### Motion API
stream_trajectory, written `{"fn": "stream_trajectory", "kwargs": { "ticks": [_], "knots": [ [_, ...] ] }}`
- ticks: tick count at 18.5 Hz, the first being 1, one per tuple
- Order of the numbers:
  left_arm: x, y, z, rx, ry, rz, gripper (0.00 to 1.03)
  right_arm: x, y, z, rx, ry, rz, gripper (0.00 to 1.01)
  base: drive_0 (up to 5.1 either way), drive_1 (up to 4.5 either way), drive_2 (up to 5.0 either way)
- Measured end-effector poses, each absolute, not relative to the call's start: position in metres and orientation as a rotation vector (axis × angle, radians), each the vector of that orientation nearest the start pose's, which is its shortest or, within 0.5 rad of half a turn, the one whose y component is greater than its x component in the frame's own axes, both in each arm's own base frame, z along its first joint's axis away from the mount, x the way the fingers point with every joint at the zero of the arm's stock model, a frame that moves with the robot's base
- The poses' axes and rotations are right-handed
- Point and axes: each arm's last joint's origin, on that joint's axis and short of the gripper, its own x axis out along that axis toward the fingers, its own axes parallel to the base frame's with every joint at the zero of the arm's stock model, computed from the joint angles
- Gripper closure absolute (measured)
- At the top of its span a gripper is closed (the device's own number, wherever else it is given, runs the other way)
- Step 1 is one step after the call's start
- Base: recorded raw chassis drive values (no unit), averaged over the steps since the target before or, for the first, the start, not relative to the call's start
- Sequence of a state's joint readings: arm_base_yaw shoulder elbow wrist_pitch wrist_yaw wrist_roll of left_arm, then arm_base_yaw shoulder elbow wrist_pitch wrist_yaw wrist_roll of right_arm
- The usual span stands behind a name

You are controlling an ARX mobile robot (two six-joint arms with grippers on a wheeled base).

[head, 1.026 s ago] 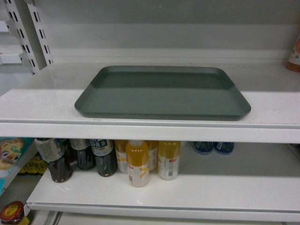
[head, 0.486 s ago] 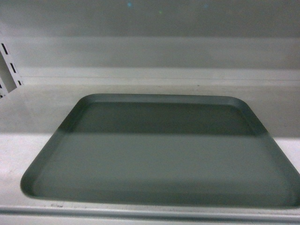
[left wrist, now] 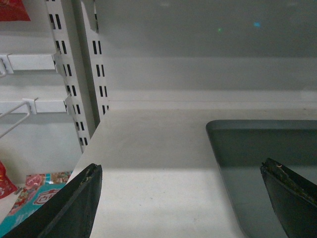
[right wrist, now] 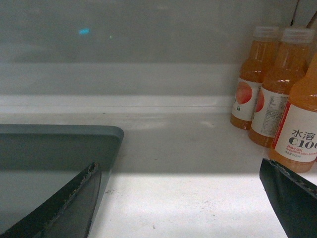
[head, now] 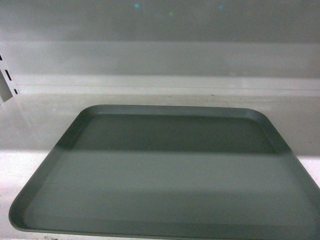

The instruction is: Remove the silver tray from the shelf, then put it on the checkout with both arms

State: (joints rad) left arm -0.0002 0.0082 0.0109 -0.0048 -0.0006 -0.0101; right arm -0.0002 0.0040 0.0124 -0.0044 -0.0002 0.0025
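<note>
The silver tray (head: 165, 175) looms nearer than before; both tools (left wrist: 183, 198) (right wrist: 198, 198) spread wide.

Head close above silver tray (head: 165, 185); wrists low, flanking — seemingly level.

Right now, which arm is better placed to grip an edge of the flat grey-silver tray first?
Neither clearly. The left pincer straddles the left rim of the flat grey-silver tray, and the right pincer straddles its right rim. Both are open and not yet touching it.
</note>
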Motion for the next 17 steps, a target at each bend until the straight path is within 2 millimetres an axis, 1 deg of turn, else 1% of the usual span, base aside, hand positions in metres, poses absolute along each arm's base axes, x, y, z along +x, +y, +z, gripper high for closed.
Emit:
{"fn": "stream_trajectory", "kwargs": {
  "ticks": [6, 7, 8, 9, 10, 12, 13, 14, 15, 17],
  "knots": [
    [0.098, 0.0, 0.166, -0.01, 0.002, 0.0, 0.05, 0.097, 0.0, 0.167, 0.002, -0.004, 0.0, 0.03, 0.0, 0.0, 0.0],
    [0.098, 0.0, 0.166, -0.01, 0.002, 0.0, 0.05, 0.097, 0.0, 0.166, 0.008, 0.018, -0.005, 0.03, 0.0, 0.0, 0.0],
    [0.098, 0.0, 0.166, -0.01, 0.002, 0.0, 0.05, 0.097, 0.0, 0.164, 0.019, 0.082, -0.023, 0.03, 0.0, 0.0, 0.0],
    [0.097, -0.001, 0.164, -0.012, 0.105, 0.064, 0.05, 0.1, 0.0, 0.162, 0.034, 0.159, -0.034, 0.03, 0.0, 0.0, 0.0],
    [0.1, -0.004, 0.166, 0.013, 0.221, 0.135, 0.05, 0.104, 0.0, 0.162, 0.046, 0.179, -0.031, 0.03, 0.0, 0.0, 0.0],
    [0.11, -0.005, 0.172, 0.036, 0.244, 0.221, 0.05, 0.109, -0.002, 0.168, 0.058, 0.16, -0.017, 0.03, 0.0, 0.0, 0.0],
    [0.117, -0.004, 0.173, 0.037, 0.235, 0.241, 0.05, 0.114, -0.004, 0.175, 0.06, 0.134, -0.017, 0.03, 0.0, 0.0, 0.0],
    [0.127, -0.005, 0.176, 0.036, 0.214, 0.224, 0.05, 0.121, -0.004, 0.181, 0.062, 0.123, -0.005, 0.03, 0.0, 0.0, 0.0],
    [0.133, -0.006, 0.178, 0.04, 0.21, 0.206, 0.05, 0.125, -0.004, 0.183, 0.062, 0.122, 0.008, 0.03, 0.0, 0.0, 0.0],
    [0.152, -0.008, 0.183, 0.045, 0.202, 0.153, 0.05, 0.136, -0.004, 0.186, 0.064, 0.13, 0.04, 0.03, 0.0, 0.0, 0.0]
  ]
}}
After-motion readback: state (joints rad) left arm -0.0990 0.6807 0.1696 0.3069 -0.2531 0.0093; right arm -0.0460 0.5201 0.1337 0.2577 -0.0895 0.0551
